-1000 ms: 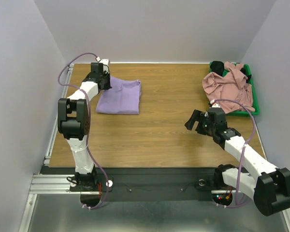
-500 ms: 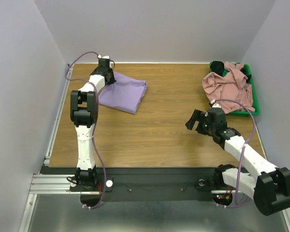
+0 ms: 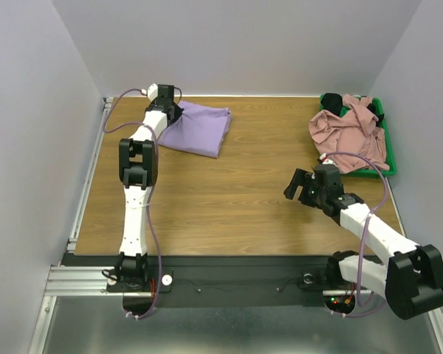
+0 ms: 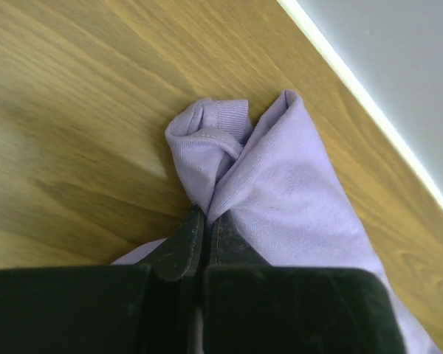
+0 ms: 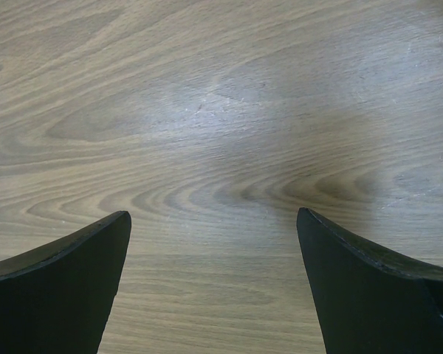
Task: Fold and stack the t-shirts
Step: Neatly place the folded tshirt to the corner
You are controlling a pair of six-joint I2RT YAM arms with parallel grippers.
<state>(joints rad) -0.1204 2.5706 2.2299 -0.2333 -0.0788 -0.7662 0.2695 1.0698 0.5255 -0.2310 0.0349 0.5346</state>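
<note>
The folded lavender t-shirt [image 3: 201, 128] lies at the table's far left corner. My left gripper [image 3: 170, 113] is shut on its far-left corner; in the left wrist view the fingertips [image 4: 205, 221] pinch a bunched fold of lavender t-shirt [image 4: 280, 184] just off the wood. The dusty pink t-shirt [image 3: 351, 133] and the black t-shirt [image 3: 331, 103] lie crumpled in the green bin [image 3: 384, 140] at the far right. My right gripper [image 3: 299, 184] is open and empty above bare wood, its fingers [image 5: 74, 273] spread wide in the right wrist view.
The table's back edge and white wall strip [image 4: 369, 96] run close behind the lavender shirt. The left rail [image 3: 88, 177] borders the table. The green bin stands against the right wall.
My left gripper has dragged the lavender shirt toward the back wall and slightly right, and the shirt has rotated and slid back. The right arm has stayed still.
</note>
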